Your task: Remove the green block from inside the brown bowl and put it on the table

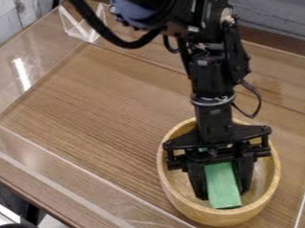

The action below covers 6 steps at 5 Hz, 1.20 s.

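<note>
The brown bowl (pixel 179 200) sits on the table (pixel 102 110) near the front right corner. Inside it the green block (pixel 225 186) shows as a bright-green bar, its near end pointing toward the front rim. My black gripper (pixel 222 163) reaches steeply down into the bowl and is shut on the far end of the green block, with its fingers on either side of the bar. The block's far end is hidden behind the gripper body. Whether the block's near end still touches the bowl floor I cannot tell.
Clear plastic walls (pixel 32 56) run along the table's left and back edges, with another low wall at the front (pixel 83 196). The arm's black links and cables (pixel 175 25) stand above the bowl. Bare wood lies left of the bowl.
</note>
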Tool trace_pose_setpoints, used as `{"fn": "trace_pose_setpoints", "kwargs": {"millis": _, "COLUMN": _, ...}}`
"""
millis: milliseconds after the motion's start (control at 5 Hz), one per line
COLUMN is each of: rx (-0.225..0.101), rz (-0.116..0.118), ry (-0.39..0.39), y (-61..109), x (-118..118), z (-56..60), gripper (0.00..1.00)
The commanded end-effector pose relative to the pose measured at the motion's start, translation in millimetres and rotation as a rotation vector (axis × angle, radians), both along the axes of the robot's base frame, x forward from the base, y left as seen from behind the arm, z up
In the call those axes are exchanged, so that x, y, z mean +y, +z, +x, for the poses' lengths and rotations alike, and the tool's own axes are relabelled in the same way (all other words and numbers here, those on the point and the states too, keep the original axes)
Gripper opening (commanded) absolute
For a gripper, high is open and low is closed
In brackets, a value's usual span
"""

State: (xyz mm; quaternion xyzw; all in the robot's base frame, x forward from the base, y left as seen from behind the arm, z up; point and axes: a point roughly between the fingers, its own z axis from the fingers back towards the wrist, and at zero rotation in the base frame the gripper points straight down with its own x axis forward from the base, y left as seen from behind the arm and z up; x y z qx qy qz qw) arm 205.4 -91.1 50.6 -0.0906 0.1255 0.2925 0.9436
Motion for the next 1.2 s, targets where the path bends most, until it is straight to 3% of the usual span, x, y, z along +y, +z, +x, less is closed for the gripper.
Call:
{"fn": "trace_pose_setpoints", "kwargs": {"millis": 0, "rx": -0.059, "rz": -0.02, "ry": 0.006, "y": 21.1, "x": 1.0, "z": 10.6, "gripper": 0.0}}
{"fn": "trace_pose_setpoints", "kwargs": {"millis": 600, "rx": -0.052, "rz": -0.055, "ry": 0.025, "y": 44.2, "x": 9.3, "z": 8.2, "gripper": 0.0}}
{"fn": "trace_pose_setpoints", "kwargs": {"millis": 800, "rx": -0.065, "rz": -0.073, "ry": 0.047, "y": 55.6, "x": 17.1, "z": 9.8, "gripper": 0.0}}
{"fn": "trace_pose_setpoints", "kwargs": {"millis": 1000, "rx": -0.104, "rz": -0.093, "ry": 0.116, "y": 83.6, "x": 47.0, "z": 19.2, "gripper": 0.0}}
